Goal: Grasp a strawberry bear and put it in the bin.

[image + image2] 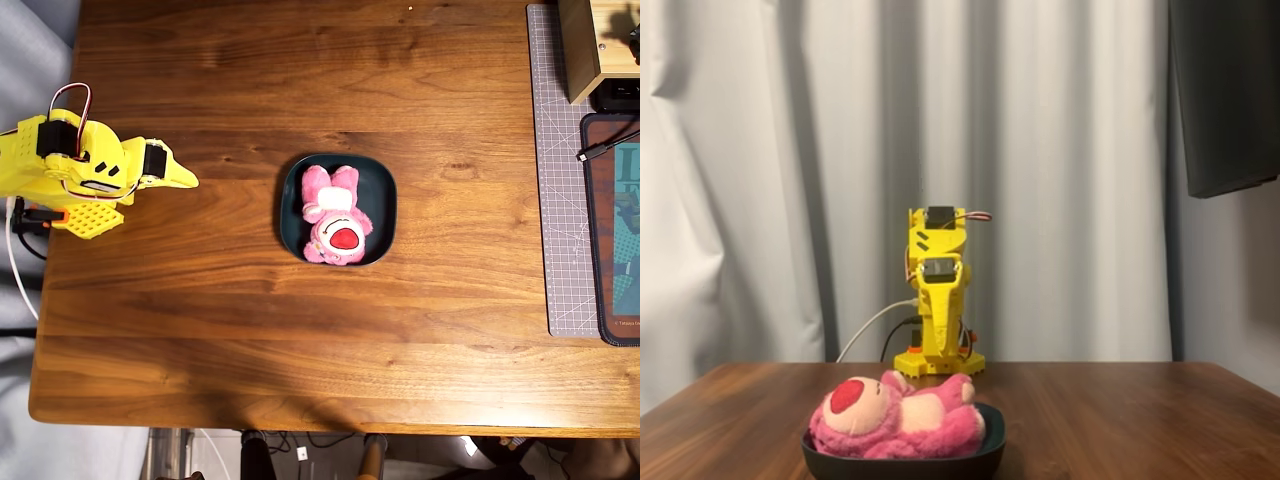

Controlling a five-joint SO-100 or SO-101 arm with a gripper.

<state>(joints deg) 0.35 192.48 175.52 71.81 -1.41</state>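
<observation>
The pink strawberry bear (pixel 336 215) lies on its back inside the dark teal bin (pixel 384 190) at the table's middle, its red and white muzzle facing up. From the front, the fixed view shows the bear (pixel 898 418) filling the bin (pixel 985 455). The yellow arm is folded back over its base at the left edge in the overhead view, its gripper (pixel 188 181) shut, pointing toward the bin and well apart from it. In the fixed view the gripper (pixel 938 345) hangs point-down behind the bear.
A grey cutting mat (pixel 562 170) runs along the right side of the table, with a wooden box (pixel 590 45) and a dark tablet-like pad (pixel 612 230) on it. White cable (pixel 18 270) trails off the arm's base.
</observation>
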